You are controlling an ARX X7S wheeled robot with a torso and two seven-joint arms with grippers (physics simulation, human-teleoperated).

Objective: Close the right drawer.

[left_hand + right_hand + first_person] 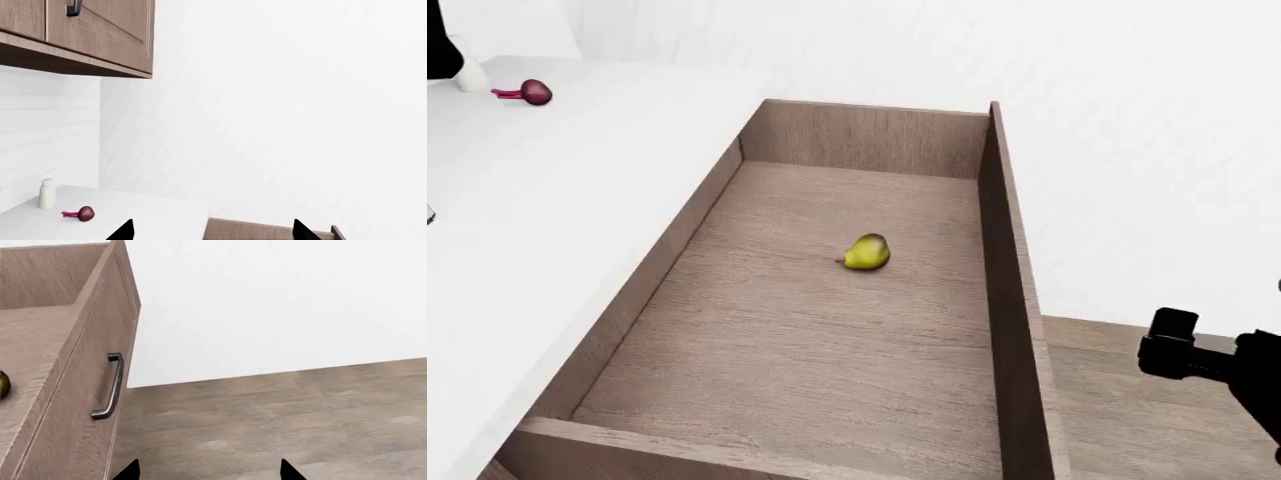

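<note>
Right gripper with fingertips spread, empty, just beside the right drawer front.
The drawer stands pulled out, a pear inside; left gripper likewise apart, over the countertop.

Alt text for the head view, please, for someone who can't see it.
An open wooden drawer, pulled far out, holds a single yellow-green pear. A white counter at its left carries a small dark-red beet; part of a dark arm shows at lower right above the wood floor.

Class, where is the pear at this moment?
In the head view, the pear lies on the floor of the open right drawer, about mid-way along, nearer its right side wall, touching neither wall.
</note>
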